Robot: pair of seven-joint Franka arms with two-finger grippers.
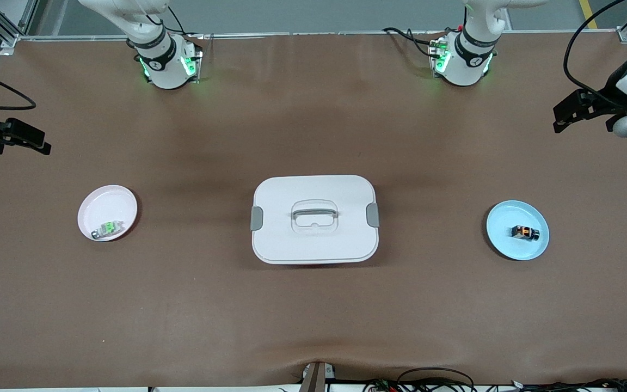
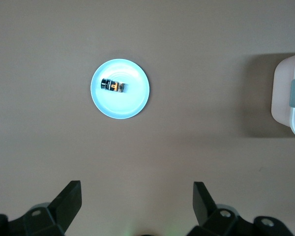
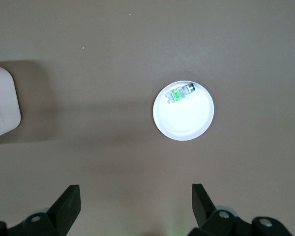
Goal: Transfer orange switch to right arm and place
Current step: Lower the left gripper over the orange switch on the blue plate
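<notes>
Two plates flank a lidded white box (image 1: 314, 219); the orange switch (image 1: 525, 232) lies on the blue plate (image 1: 504, 240) at the left arm's end. Left wrist view: the left gripper (image 2: 136, 201) hangs spread and empty, nothing blocking its reach. Right wrist view: the right gripper (image 3: 135, 202) waits, spread, over brown table near the pink plate (image 3: 187, 123) holding a green switch (image 3: 176, 95).

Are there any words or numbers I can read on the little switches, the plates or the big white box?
No readable text anywhere.
Orange switch on the blue plate: any markings too small to read.
Green switch on the pink plate: also too small.
White box: plain lid, no label.
Round marks on the arm bases: symbols only, not readable.
</notes>
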